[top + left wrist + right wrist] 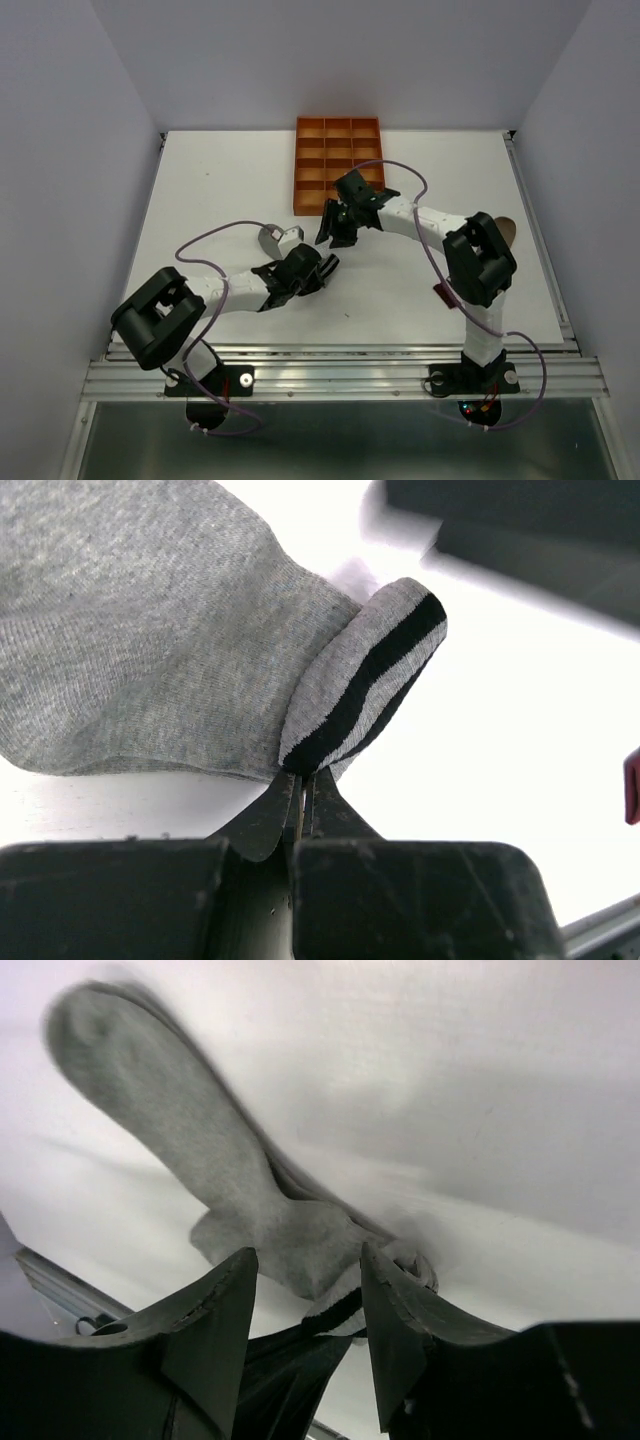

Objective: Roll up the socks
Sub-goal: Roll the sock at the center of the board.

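A grey sock (272, 236) with a black-and-white striped cuff (372, 667) lies on the white table left of centre. My left gripper (302, 778) is shut on the lower edge of that cuff, which stands up folded, with the sock's body (130, 650) spread out beyond it. My right gripper (332, 236) hovers just right of the sock and above the left gripper. Its fingers (215, 1310) are open with nothing between them, and the grey sock (180, 1130) lies on the table below. A brown sock (507, 229) peeks out behind the right arm's elbow.
An orange compartmented tray (338, 128) stands at the back middle of the table (220, 180), close behind the right gripper. A small maroon patch (441, 293) shows by the right arm. Metal rails run along the near edge (340, 370) and the right side.
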Motion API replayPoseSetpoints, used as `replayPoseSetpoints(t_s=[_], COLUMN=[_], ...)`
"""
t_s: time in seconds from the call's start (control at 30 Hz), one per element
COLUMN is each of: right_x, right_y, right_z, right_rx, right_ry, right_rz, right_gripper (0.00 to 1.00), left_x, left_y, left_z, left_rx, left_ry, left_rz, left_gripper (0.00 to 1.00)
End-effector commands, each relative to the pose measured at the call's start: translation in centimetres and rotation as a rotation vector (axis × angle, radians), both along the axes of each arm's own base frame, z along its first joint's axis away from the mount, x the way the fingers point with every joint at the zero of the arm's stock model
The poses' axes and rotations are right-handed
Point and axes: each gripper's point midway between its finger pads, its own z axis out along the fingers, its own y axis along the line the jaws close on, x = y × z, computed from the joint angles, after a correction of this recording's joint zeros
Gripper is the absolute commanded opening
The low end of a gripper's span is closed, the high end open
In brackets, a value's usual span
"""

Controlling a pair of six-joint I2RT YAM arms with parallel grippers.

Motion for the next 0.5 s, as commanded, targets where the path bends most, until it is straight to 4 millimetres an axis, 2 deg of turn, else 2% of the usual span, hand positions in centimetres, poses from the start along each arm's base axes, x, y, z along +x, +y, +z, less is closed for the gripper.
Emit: replayPoseSetpoints(t_s=[0.0,0.1,0.13,0.17,0.23,0.27,0.3,0.33,0.37,0.4,0.43,0.47], right_x=[4.6,7.0,7.2,8.1,8.5,8.6,8.3,7.7,6.3,4.9,3.4,2.6], right_y=[-0.5,-2.6,-3.3,-4.3,-5.3,-5.7,-5.8,-6.0,-5.7,-6.1,-6.2,-6.5], right_z=[8.8,10.6,10.1,10.9,11.5,12.3,12.9,12.3,13.0,15.2,14.3,14.3], right_rx=[0.095,0.124,0.128,0.150,0.113,0.094,0.095,0.112,0.143,0.135,0.154,0.129], right_ry=[-0.252,-0.320,-0.326,-0.379,-0.520,-0.594,-0.665,-0.752,-0.814,-0.951,-1.000,-1.058], right_rz=[0.003,-0.038,-0.033,-0.008,0.087,0.116,0.156,0.191,0.277,0.379,0.440,0.506], right_gripper=[0.52,0.52,0.50,0.49,0.46,0.46,0.45,0.45,0.45,0.45,0.45,0.46], left_x=[-3.5,-4.3,-4.4,-5.0,-5.3,-6.2,-6.5,-6.6,-6.9,-7.6,-7.6,-7.7], left_y=[1.6,1.6,1.5,1.5,1.2,1.4,1.2,1.1,1.2,1.3,1.9,2.2], left_z=[-2.9,-3.3,-3.0,-3.2,-2.6,-2.8,-2.5,-1.8,-1.6,-1.5,-1.1,-0.9], left_rx=[0.049,0.034,0.017,0.005,-0.034,-0.049,-0.076,-0.105,-0.122,-0.140,-0.143,-0.143], left_ry=[0.124,0.148,0.149,0.169,0.166,0.189,0.198,0.188,0.194,0.212,0.214,0.220], left_rz=[-0.071,-0.086,-0.087,-0.100,-0.124,-0.144,-0.158,-0.171,-0.181,-0.205,-0.197,-0.192], left_gripper=[0.00,0.00,0.00,0.00,0.00,0.00,0.00,0.00,0.00,0.00,0.00,0.00])
